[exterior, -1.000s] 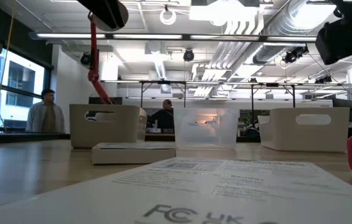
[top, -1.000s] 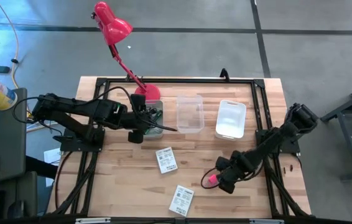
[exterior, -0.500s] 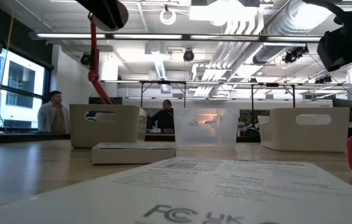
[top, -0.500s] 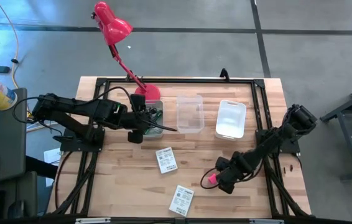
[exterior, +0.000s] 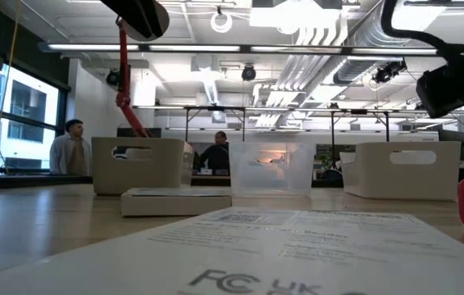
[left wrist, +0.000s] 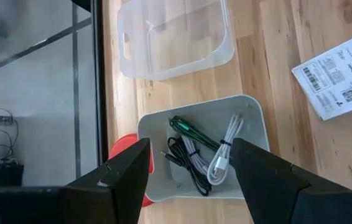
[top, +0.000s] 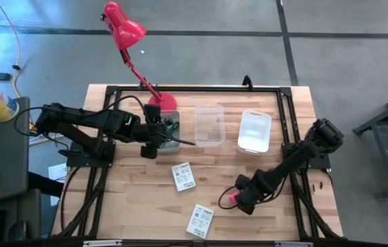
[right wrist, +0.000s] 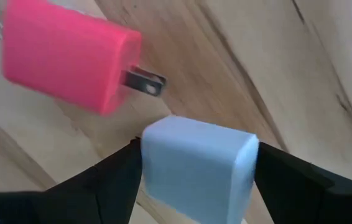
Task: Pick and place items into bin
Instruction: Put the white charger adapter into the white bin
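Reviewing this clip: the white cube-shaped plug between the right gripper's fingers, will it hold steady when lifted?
Probably. The white cube-shaped plug looks rigid, with flat sides between the right gripper's fingers. Its smooth plastic may slip slightly. The pink cube-shaped plug alongside, prongs showing, suggests both are light.

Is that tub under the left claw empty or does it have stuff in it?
Not empty. The tub holds a green cable, a black cable and a white cable.

The right claw [top: 238, 200] sits a little lower over the table [top: 146, 206] than a second ago. Its elbow is drawn in. In the room beyond, a person [exterior: 70, 150] stands slightly farther right.
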Robot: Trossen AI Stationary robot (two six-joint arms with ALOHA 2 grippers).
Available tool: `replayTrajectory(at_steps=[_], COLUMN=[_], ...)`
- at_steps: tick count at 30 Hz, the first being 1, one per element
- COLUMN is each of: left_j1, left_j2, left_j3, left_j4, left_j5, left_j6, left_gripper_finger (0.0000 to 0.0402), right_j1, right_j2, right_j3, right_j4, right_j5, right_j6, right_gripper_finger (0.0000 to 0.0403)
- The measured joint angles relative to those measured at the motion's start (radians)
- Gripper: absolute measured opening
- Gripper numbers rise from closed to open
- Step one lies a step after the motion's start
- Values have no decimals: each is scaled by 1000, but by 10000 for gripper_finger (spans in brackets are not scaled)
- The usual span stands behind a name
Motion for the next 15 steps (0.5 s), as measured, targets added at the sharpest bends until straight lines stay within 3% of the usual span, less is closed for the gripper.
replayTrajectory(at_steps=[15], left_j1=[0], left_j2=[0], left_j3=[0], left_j4=[0], left_j5=[6], left_j6=[-17], left_gripper_finger=[216], right_j1=[0], right_j2=[1], right_j3=[0], right_j4=[7], right_j5=[-41], right_j6=[-6], right_gripper_finger=[279])
